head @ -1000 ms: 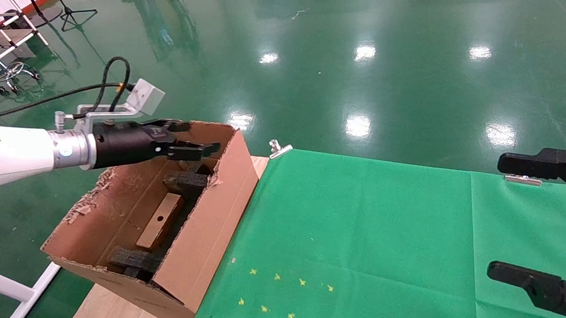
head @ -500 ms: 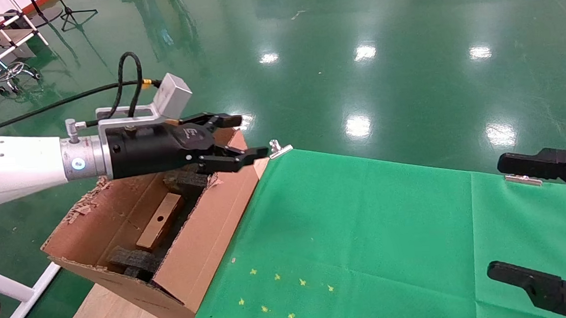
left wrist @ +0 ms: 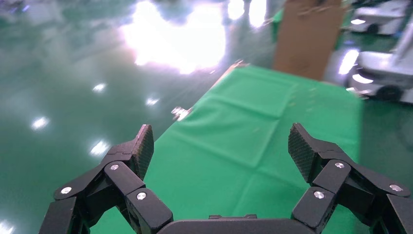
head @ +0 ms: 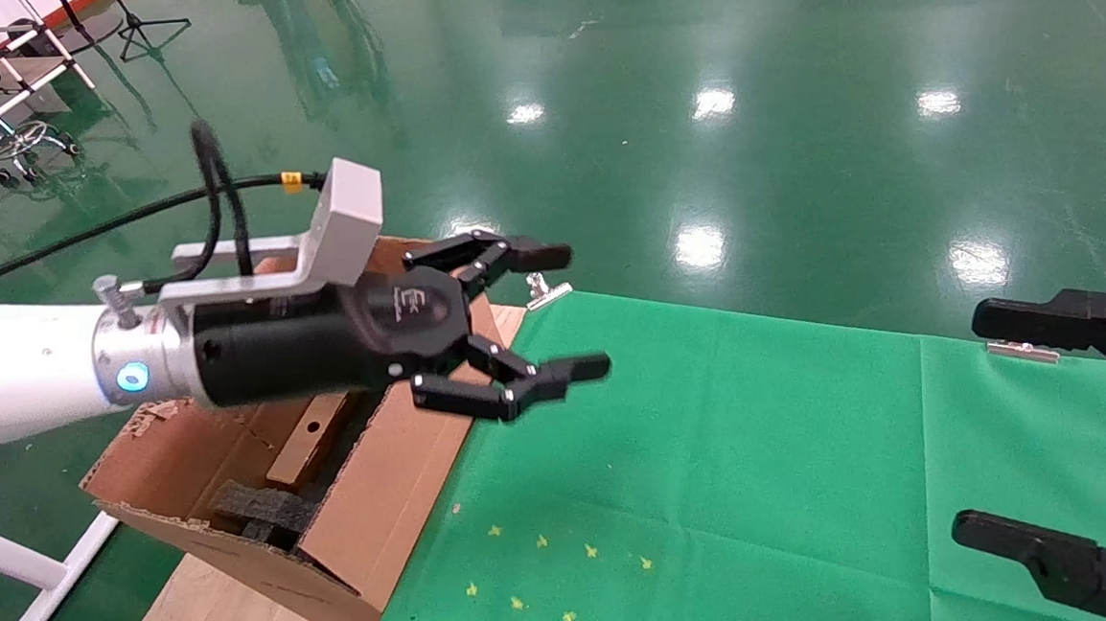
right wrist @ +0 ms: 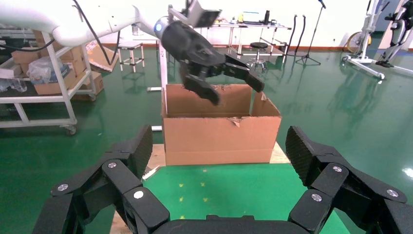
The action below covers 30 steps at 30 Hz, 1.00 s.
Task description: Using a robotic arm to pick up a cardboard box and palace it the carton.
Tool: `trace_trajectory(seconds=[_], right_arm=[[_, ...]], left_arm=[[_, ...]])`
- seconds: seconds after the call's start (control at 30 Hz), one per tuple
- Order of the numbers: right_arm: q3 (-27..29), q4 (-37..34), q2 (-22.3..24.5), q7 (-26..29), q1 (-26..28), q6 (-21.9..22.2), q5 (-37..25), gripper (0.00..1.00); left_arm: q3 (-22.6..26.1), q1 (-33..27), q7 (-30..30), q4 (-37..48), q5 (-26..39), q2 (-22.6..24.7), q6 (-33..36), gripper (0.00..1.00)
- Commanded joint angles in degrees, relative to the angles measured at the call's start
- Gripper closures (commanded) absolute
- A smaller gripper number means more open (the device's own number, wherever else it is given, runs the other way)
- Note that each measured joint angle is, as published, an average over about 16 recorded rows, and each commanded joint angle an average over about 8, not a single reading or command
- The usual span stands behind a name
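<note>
The carton point(head: 400, 473) stands at the table's left end, with torn flaps and dark foam blocks point(head: 258, 506) inside. A small brown cardboard box point(head: 304, 446) lies in it between the foam, partly hidden by my left arm. My left gripper point(head: 577, 309) is open and empty, above the carton's far right corner and the edge of the green cloth. The left wrist view shows its fingers spread point(left wrist: 221, 146) over bare cloth. My right gripper point(head: 1011, 426) is open and empty at the right edge. From the right wrist view point(right wrist: 219, 146) the carton point(right wrist: 221, 131) and left gripper point(right wrist: 224, 80) show ahead.
A green cloth point(head: 763, 451) covers the table, held by metal clips point(head: 542, 292) at the far edge. Small yellow marks point(head: 550, 579) lie near the front. Bare wood point(head: 207, 620) shows under the carton. A brown cardboard sheet point(left wrist: 307, 39) stands beyond the table's far end.
My left gripper has risen out of the carton and moved right, towards the green cloth, with its fingers still open. The right arm has not moved.
</note>
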Motion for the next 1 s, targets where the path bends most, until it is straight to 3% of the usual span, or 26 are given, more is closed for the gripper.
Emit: trace_trajectory(seconds=[0.03, 0.43, 1.0], right_arm=[[0.0, 0.0, 0.0, 0.0, 0.0, 0.0, 0.0, 0.0], [0.0, -0.01, 0.0, 0.0, -0.01, 0.01, 0.02, 0.0], [0.0, -0.01, 0.01, -0.01, -0.01, 0.02, 0.03, 0.0]], left_arm=[[-0.88, 1.37, 0.33, -2.13, -1.81, -0.22, 0.94, 0.0], [-5.15, 8.08, 1.89, -12.61, -10.75, -1.25, 5.51, 0.0], [-5.0, 7.79, 1.86, -12.04, -10.35, -1.25, 5.31, 0.0]])
